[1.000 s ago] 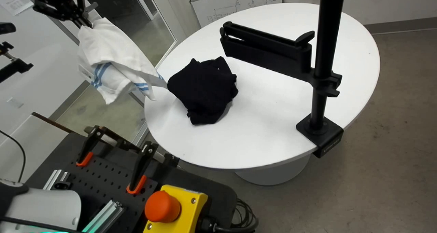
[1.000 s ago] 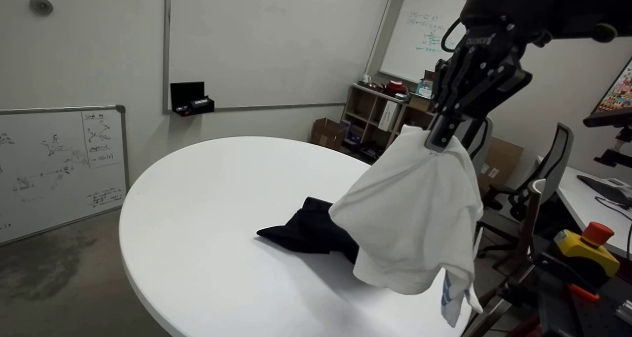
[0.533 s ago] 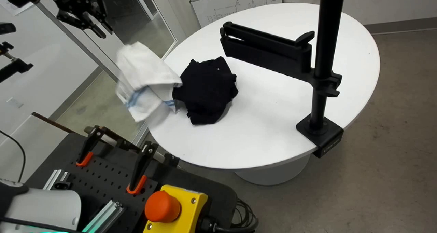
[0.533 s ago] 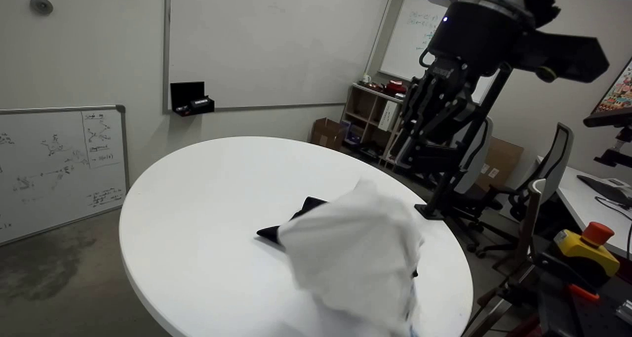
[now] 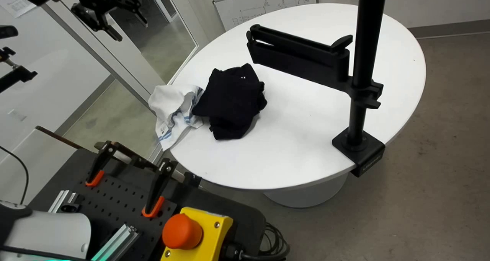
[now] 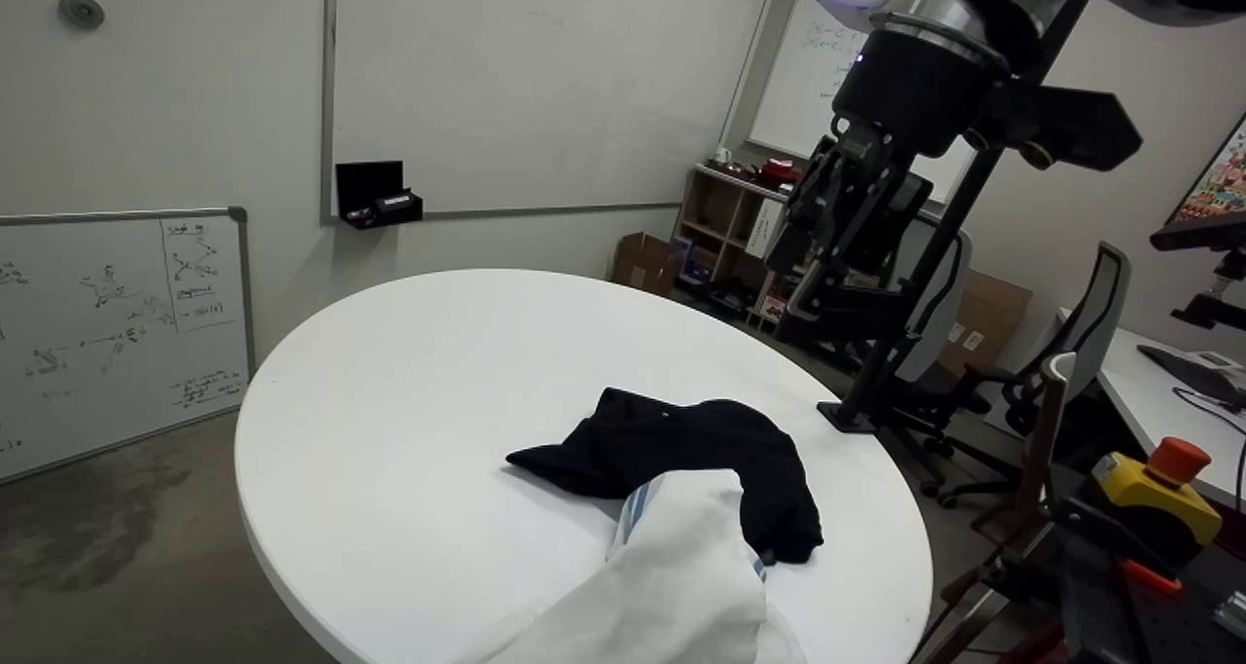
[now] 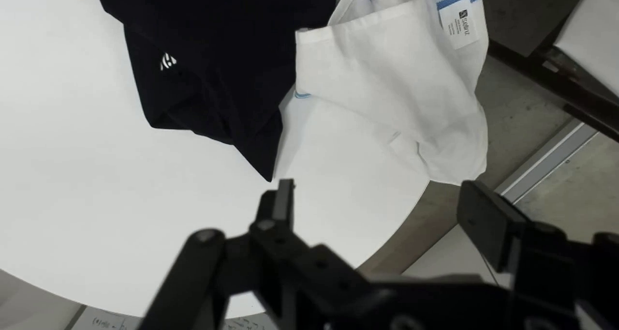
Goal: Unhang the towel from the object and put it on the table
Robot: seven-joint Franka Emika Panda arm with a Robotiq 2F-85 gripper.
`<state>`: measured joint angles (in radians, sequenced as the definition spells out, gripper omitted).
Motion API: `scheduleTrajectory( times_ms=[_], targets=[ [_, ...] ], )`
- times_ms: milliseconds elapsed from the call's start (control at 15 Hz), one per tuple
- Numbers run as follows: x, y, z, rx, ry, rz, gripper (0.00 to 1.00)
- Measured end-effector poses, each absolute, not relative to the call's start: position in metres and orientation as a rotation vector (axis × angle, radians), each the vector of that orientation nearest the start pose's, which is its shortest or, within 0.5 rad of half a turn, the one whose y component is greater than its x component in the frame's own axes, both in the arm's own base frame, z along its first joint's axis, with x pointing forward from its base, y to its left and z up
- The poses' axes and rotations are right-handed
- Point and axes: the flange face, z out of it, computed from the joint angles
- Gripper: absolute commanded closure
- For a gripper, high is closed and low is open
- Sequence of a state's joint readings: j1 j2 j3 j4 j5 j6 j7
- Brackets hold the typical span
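The white towel (image 5: 174, 104) with blue stripes lies crumpled at the rim of the white table (image 5: 291, 146), partly hanging past the edge. In the wrist view the towel (image 7: 387, 68) touches a dark cloth. Above and apart from it, my gripper (image 7: 376, 187) stands open, its fingers wide apart with nothing between them. An exterior view shows the gripper (image 5: 132, 31) at upper left, well above the towel. The object, a black post with a folded side arm (image 5: 298, 56), is clamped to the table's edge and bears no towel.
The dark cloth (image 5: 233, 104) lies bunched beside the towel. A black bench with orange-tipped clamps (image 5: 153, 199) and a yellow box with a red button (image 5: 199, 234) stands near the table. Chairs (image 6: 1081, 323) are behind the post.
A second ago my gripper was shut on the towel, held up beside the table. The jaws have opened, the towel has dropped onto the table's edge, and the gripper is now clear above it.
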<state>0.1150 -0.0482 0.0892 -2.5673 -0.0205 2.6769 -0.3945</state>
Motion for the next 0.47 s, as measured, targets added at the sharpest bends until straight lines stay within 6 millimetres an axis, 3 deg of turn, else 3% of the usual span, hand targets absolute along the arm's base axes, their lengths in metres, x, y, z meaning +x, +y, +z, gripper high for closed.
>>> scheduleTrajectory(
  times_ms=[133, 333, 467],
  targets=[
    [0.455, 0.081, 0.299, -3.049, -0.917, -0.212, 0.0],
    [0.452, 0.057, 0.308, -3.107, -0.853, 0.001, 0.0],
    [0.452, 0.053, 0.313, -3.112, -0.841, 0.003, 0.0]
  ],
)
